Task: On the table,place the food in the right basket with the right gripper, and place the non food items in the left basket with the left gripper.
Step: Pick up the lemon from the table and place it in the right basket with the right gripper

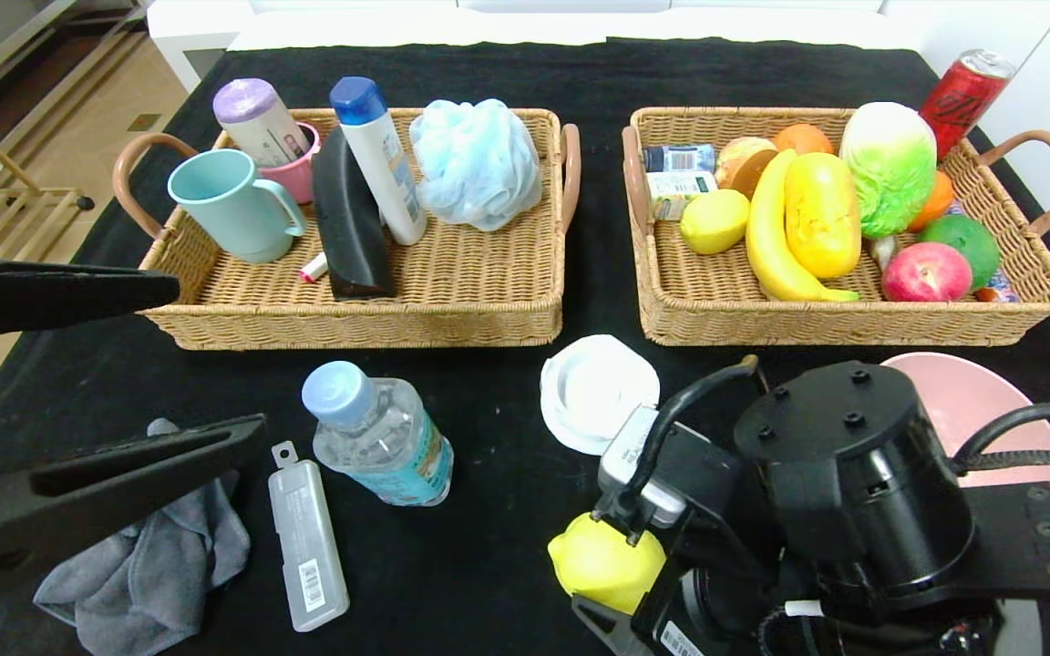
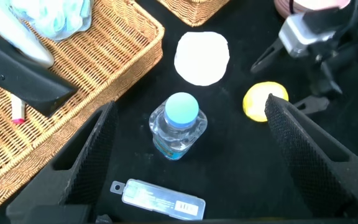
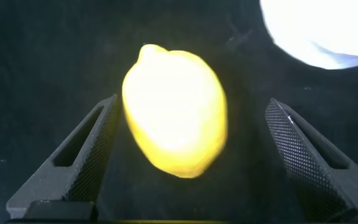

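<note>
A yellow lemon (image 1: 602,560) lies on the black table (image 1: 488,583) near the front. My right gripper (image 3: 191,106) is open just above it, one finger on each side of the lemon (image 3: 176,112), not touching. A clear water bottle (image 1: 379,437) with a pale blue cap stands left of centre. My left gripper (image 1: 211,360) is open and empty, above and left of the bottle (image 2: 178,127). The left basket (image 1: 352,328) holds a mug, bottles and a sponge. The right basket (image 1: 853,323) holds another lemon (image 1: 715,220), an elongated yellow fruit (image 1: 821,214), a banana and other produce.
A white lid (image 1: 598,392) lies in front of the gap between the baskets. A pink bowl (image 1: 972,401) sits at the right, partly behind my right wrist. A clear plastic case (image 1: 306,547) and a grey cloth (image 1: 151,556) lie front left. A red can (image 1: 962,91) leans in the back right corner of the right basket.
</note>
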Tool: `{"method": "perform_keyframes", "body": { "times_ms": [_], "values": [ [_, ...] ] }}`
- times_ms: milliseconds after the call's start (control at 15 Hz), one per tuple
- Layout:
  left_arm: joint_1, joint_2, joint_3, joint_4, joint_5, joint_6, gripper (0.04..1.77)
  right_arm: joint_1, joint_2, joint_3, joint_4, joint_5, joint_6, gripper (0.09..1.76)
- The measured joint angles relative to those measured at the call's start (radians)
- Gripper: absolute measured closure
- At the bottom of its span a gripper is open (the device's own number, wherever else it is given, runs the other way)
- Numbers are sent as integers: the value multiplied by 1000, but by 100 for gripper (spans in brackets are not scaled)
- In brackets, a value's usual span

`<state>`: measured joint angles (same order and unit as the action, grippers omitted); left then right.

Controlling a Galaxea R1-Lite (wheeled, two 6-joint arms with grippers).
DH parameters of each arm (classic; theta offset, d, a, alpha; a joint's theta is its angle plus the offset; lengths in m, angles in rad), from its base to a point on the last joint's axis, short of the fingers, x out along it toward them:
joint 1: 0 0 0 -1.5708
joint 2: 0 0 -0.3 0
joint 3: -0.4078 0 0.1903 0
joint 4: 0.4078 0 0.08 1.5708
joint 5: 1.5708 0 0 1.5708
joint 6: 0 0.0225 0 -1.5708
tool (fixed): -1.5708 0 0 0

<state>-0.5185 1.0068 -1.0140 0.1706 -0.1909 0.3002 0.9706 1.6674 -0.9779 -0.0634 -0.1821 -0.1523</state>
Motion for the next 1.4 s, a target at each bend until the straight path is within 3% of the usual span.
{"method": "perform_keyframes", "body": {
  "times_ms": [1000, 1200, 1400],
  "values": [
    [0, -5, 0, 0, 0, 0, 9, 16, 103, -10, -55, -31, -27, 14],
    [0, -5, 0, 0, 0, 0, 9, 15, 107, -9, -56, -44, -27, 60],
    [0, -5, 0, 0, 0, 0, 9, 16, 107, -8, -56, -44, -27, 70]
  ]
}}
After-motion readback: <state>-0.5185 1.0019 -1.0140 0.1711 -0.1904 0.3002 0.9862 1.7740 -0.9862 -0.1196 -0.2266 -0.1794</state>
